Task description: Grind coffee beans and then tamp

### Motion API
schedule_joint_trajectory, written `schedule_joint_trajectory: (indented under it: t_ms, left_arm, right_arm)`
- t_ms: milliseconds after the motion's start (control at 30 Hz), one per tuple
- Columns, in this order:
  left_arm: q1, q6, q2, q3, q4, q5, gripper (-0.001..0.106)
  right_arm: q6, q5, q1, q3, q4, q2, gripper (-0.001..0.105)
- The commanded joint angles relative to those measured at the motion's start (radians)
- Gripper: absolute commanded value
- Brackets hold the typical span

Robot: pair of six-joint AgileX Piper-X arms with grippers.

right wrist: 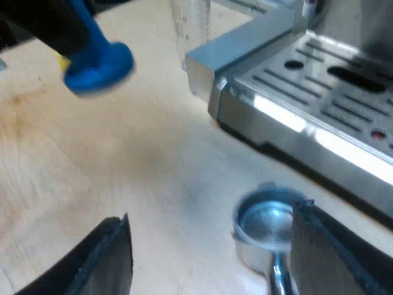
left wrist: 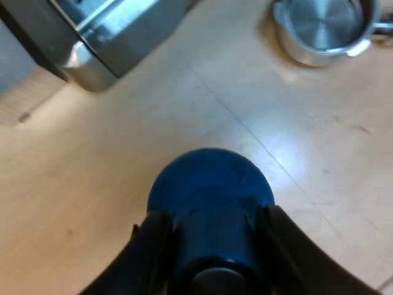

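My left gripper (left wrist: pixel 212 220) is shut on the blue tamper (left wrist: pixel 209 178), one black finger on each side of it, and holds it above the wooden table. The metal holder (left wrist: pixel 322 24) lies on the table beyond the tamper, its basket showing bare metal inside. In the right wrist view the holder (right wrist: pixel 267 224) lies in front of the machine's drip tray, close to one of my right fingers. My right gripper (right wrist: pixel 212 215) is open with its fingers wide apart and nothing between them. The blue tamper (right wrist: pixel 98 64) hangs farther off in the left arm's gripper.
The espresso machine (right wrist: pixel 307 92) stands close by with its slotted drip tray toward me; its steel corner (left wrist: pixel 98 55) is near the tamper. A measuring glass (right wrist: pixel 190 27) stands at the machine's corner. Bare wooden table (right wrist: pixel 123 160) stretches between tamper and holder.
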Motion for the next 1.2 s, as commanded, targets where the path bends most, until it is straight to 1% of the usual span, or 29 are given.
schedule_joint_trajectory:
  t_ms: [33, 200, 300, 367, 400, 467, 567, 700, 767, 800, 833, 933, 1000, 1067, 1167, 1200]
  left_arm:
    - [0.000, -0.001, -0.030, -0.006, 0.014, 0.036, 0.000]
    - [-0.002, -0.001, -0.031, -0.006, 0.005, 0.066, 0.000]
    - [-0.002, -0.013, -0.031, -0.006, -0.006, 0.083, 0.000]
    - [-0.002, -0.015, -0.031, -0.006, -0.009, 0.092, 0.000]
    - [-0.002, -0.015, -0.031, -0.006, -0.009, 0.092, 0.000]
    - [-0.002, -0.015, -0.031, -0.006, -0.009, 0.107, 0.000]
    - [-0.002, -0.015, -0.031, -0.006, -0.009, 0.124, 0.000]
    - [-0.002, -0.015, -0.031, -0.006, -0.009, 0.123, 0.000]
    - [-0.002, -0.016, -0.031, -0.006, -0.009, 0.128, 0.000]
    - [-0.004, -0.016, -0.031, -0.006, -0.009, 0.128, 0.000]
    - [-0.003, -0.016, -0.029, -0.006, -0.009, 0.128, 0.000]
    - [-0.007, -0.016, -0.008, -0.006, -0.010, 0.139, 0.000]
    - [-0.023, -0.016, 0.008, -0.006, -0.025, 0.149, 0.000]
    - [-0.064, -0.016, 0.028, -0.019, -0.041, 0.147, 0.000]
    - [-0.076, -0.016, 0.037, -0.026, -0.052, 0.147, 0.000]
    - [-0.094, -0.016, 0.052, -0.037, -0.061, 0.147, 0.000]
  right_arm:
    - [0.005, 0.043, 0.000, -0.001, 0.130, -0.004, 0.057]
    - [0.004, 0.056, 0.000, 0.002, 0.185, -0.004, 0.057]
    - [0.004, 0.056, 0.000, 0.032, 0.180, -0.004, 0.057]
    - [0.004, 0.056, 0.000, 0.081, 0.133, -0.004, 0.057]
    - [0.004, 0.056, 0.000, 0.089, 0.123, -0.004, 0.057]
    - [0.004, 0.059, 0.000, 0.134, 0.040, -0.004, 0.057]
    - [0.001, 0.066, -0.003, 0.179, -0.012, -0.004, 0.057]
    - [-0.004, 0.107, -0.003, 0.220, -0.042, -0.004, 0.057]
    - [-0.004, 0.153, -0.003, 0.240, -0.081, -0.004, 0.057]
    - [-0.004, 0.157, -0.003, 0.243, -0.091, -0.004, 0.057]
    - [-0.014, 0.188, -0.003, 0.256, -0.130, -0.004, 0.057]
    - [-0.052, 0.177, -0.003, 0.262, -0.169, -0.004, 0.057]
    - [-0.052, 0.175, -0.003, 0.261, -0.171, -0.004, 0.057]
    - [-0.052, 0.135, -0.003, 0.261, -0.178, -0.004, 0.057]
    - [-0.054, 0.135, -0.003, 0.261, -0.173, -0.004, 0.057]
    - [-0.054, 0.135, -0.003, 0.261, -0.173, -0.004, 0.057]
